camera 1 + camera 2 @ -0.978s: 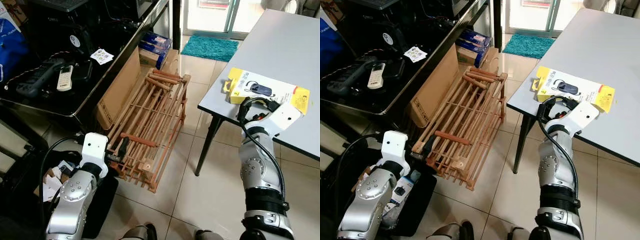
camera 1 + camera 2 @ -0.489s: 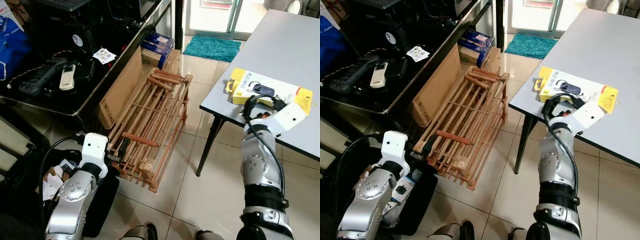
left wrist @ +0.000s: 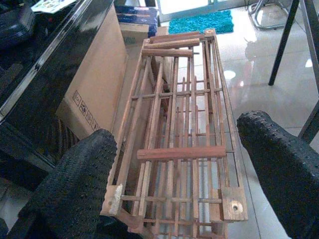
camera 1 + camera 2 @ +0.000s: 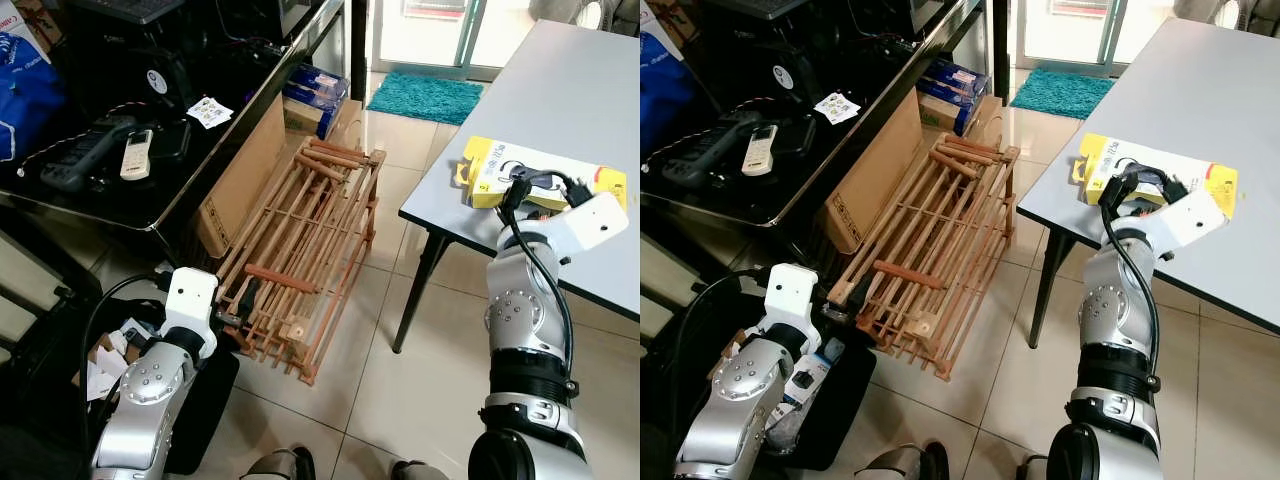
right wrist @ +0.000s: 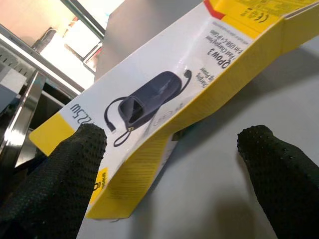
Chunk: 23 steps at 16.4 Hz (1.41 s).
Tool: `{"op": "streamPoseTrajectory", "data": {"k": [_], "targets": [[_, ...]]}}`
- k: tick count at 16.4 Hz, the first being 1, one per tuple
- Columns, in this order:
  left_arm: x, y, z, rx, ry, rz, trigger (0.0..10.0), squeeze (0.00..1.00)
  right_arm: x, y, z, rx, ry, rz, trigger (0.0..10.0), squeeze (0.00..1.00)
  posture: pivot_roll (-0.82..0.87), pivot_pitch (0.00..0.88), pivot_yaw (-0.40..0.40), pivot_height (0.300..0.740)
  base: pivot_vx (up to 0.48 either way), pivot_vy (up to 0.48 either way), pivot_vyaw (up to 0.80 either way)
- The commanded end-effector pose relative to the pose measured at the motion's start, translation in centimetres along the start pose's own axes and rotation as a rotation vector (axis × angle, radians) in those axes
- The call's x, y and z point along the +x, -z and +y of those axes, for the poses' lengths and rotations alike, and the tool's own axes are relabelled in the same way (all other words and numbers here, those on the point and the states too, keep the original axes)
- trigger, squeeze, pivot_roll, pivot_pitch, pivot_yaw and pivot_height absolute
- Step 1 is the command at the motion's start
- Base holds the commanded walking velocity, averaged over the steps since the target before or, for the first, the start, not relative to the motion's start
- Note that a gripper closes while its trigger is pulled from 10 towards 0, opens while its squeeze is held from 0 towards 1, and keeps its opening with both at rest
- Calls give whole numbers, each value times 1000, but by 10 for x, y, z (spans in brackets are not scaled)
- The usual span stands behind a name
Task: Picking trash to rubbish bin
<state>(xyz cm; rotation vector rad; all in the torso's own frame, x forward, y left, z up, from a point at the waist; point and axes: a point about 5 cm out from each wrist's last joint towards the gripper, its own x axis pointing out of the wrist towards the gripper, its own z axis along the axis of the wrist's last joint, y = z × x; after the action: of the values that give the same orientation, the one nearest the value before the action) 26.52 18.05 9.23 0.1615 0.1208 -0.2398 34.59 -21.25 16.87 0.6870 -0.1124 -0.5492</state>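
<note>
Ahead of your right gripper spreads the pale grey rectangular tabletop, and on it, near its edge, lies the flat yellow-and-white cardboard product package, the likely piece of trash. Your right gripper is released, fingers spread wide, and the package sits just beyond and between them, its near end slightly raised off the tabletop. Its long axis runs across the gap between the fingers, not along it, so you'd now close along its length. Your left gripper, also released, hangs low, well apart, facing a wooden slatted rack on the floor.
</note>
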Motion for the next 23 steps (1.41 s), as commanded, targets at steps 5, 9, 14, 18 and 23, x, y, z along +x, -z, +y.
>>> {"op": "streamPoseTrajectory", "data": {"k": [5, 9, 14, 18, 23], "targets": [[-3, -1, -2, 9, 10, -2, 10000, 0, 1, -9, 17, 11, -50, -26, 10000, 0, 70, 166, 116, 740, 0, 0, 0], [-5, 1, -3, 9, 19, 6, 10000, 0, 13, -18, 0, 56, 54, -33, 10000, 0, 76, 167, 117, 740, 0, 0, 0], [-6, 3, -1, 12, 28, 16, 10000, 0, 23, -15, -21, 90, 149, -4, 10000, 0, 80, 169, 122, 740, 0, 0, 0], [-7, 5, -2, 14, 39, 29, 10000, 0, 35, -14, -35, 108, 221, 55, 10000, 0, 81, 175, 124, 740, 0, 0, 0], [-9, 9, -3, 12, 44, 43, 10000, 0, 46, -18, -21, 106, 199, 77, 10000, 0, 84, 182, 116, 740, 0, 0, 0]]}}
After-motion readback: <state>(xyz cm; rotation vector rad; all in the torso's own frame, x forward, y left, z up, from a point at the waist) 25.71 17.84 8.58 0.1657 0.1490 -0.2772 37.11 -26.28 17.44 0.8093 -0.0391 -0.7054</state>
